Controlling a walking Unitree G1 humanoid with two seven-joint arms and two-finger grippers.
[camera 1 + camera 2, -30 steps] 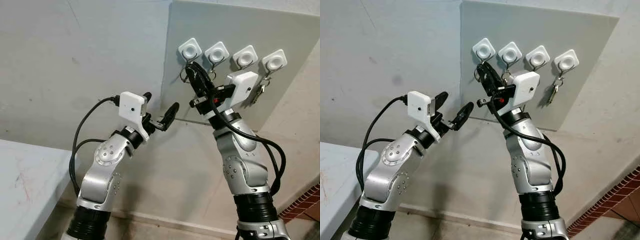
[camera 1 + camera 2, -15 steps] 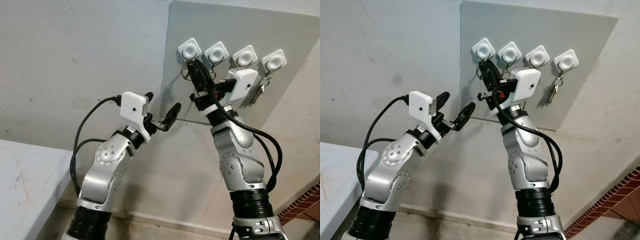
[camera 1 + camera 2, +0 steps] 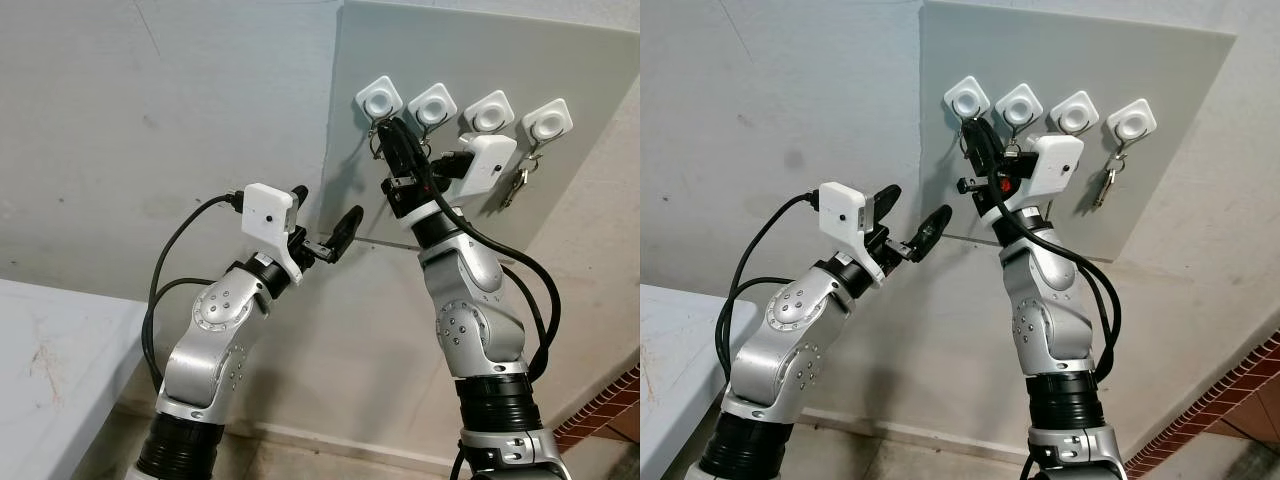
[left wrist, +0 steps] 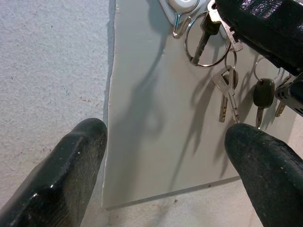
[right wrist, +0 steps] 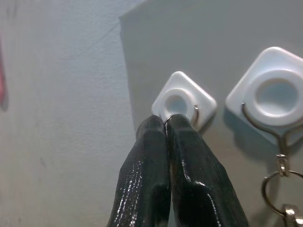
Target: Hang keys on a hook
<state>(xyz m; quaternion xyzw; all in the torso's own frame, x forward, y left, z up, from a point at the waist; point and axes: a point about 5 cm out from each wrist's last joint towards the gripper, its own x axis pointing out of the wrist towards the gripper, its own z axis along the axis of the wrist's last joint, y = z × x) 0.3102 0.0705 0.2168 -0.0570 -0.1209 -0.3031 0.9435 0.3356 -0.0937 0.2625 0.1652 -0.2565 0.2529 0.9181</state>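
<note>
A grey board [image 3: 590, 80] on the wall carries a row of white hooks. My right gripper [image 3: 386, 130] is raised to the leftmost hook [image 3: 378, 100] and shut on a metal key ring [image 5: 168, 117]. Its fingertips [image 5: 156, 130] sit just under that hook [image 5: 183, 101], and the ring touches the hook's wire. In the left wrist view the ring [image 4: 207, 40] hangs by the hook with keys [image 4: 226, 94] dangling below it. My left gripper [image 3: 322, 208] is open and holds nothing, lower and to the left, near the board's left edge.
The second hook [image 3: 433, 105] holds a ring with a dark-headed key [image 4: 262, 92]. Keys [image 3: 518, 180] hang from the far right hook [image 3: 548, 122]. A pale table [image 3: 50, 350] stands at the lower left, and a brick edge [image 3: 610, 410] at the lower right.
My right gripper has shifted slightly with the key ring at the leftmost hook. The left arm has hardly moved.
</note>
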